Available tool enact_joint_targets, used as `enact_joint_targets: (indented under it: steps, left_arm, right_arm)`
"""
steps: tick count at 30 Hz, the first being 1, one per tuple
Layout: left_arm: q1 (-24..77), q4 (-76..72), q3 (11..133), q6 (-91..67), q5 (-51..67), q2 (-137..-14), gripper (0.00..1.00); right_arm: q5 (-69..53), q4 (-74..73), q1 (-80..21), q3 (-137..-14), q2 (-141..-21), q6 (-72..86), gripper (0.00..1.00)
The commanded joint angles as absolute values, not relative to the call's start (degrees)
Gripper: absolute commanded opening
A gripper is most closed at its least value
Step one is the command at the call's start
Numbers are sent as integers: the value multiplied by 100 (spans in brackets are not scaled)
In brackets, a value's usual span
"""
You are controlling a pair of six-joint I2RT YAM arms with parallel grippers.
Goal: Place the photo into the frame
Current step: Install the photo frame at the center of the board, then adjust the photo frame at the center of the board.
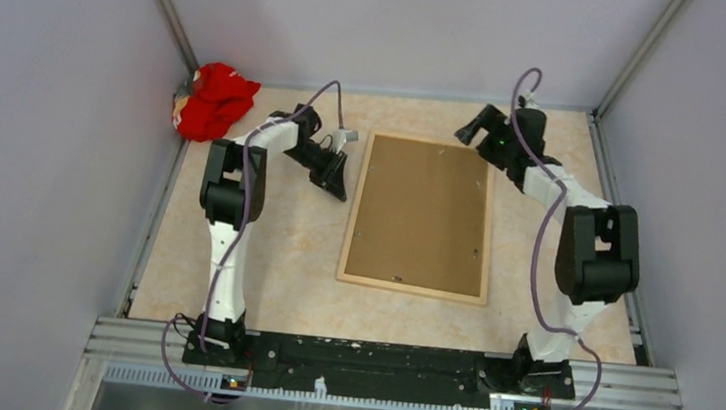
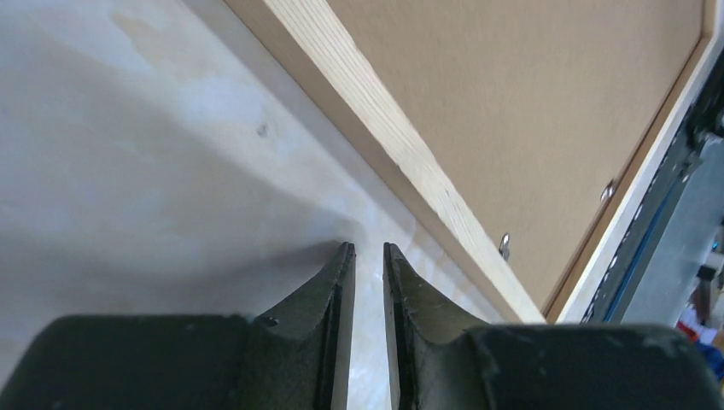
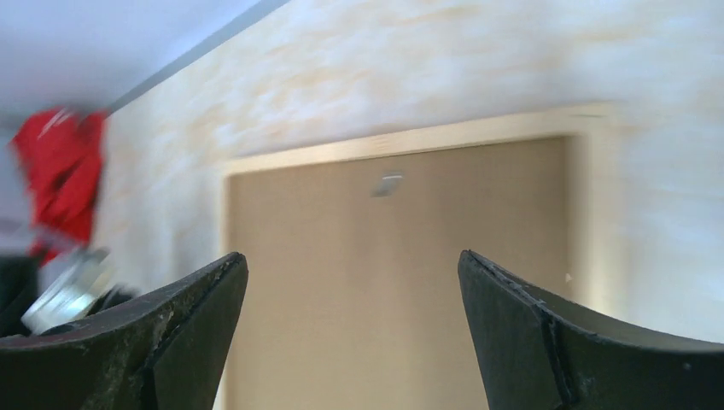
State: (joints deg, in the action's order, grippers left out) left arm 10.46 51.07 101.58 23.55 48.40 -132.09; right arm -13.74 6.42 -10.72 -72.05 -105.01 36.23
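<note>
Looking down from the overhead camera, I see a pale, marbled beige table (image 1: 284,248) boxed in by plain grey walls (image 1: 34,133) on the left, far and right sides, with a metal rail (image 1: 384,360) along the near edge where both arms are bolted. The frame (image 1: 356,214) lies flat near the middle of the table, back side up, with a brown backing board (image 1: 424,211) sitting inside its light wood border. I cannot tell where the photo is; no print shows in any view. A crumpled red cloth (image 1: 213,100) sits in the far left corner, well apart from the frame. The left gripper (image 2: 369,248) hangs low over bare table just beside the frame's left rail, its jaws parted only a narrow slit with nothing between them. The right gripper (image 3: 352,265) is raised above the frame's far right corner, jaws spread wide and holding nothing; its wrist view is blurred. There is open tabletop on both long sides of the frame, a wider strip on the left, and a band between its near edge and the rail. The far edge lies close to the back wall.
</note>
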Motion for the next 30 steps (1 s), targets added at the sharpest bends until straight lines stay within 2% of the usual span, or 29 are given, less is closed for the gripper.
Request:
enact_joint_targets:
  steps: [1, 3, 7, 14, 24, 30]
  left_arm:
    - [1184, 5034, 9553, 2944, 4166, -12694, 26]
    - [1305, 4969, 9296, 3061, 3996, -12563, 25]
    - [1589, 4774, 8842, 3208, 3777, -12329, 25]
    - [2061, 4703, 8436, 3419, 3526, -12233, 25]
    - [2806, 4911, 8419, 3625, 3700, -12234, 26]
    - [3285, 4975, 8467, 3699, 3956, -12217, 33]
  right_arm:
    - [123, -235, -487, -6704, -9920, 3418, 95]
    - [221, -337, -276, -6641, -9973, 3418, 97]
    - [-319, -261, -54, -6700, -10442, 3568, 98]
    - [-1510, -422, -222, -7680, -11655, 3757, 98]
    - [-2425, -1077, -1364, -9891, -13170, 3785, 98]
    - [-3227, -1395, -2342, -11218, -13885, 3831, 98]
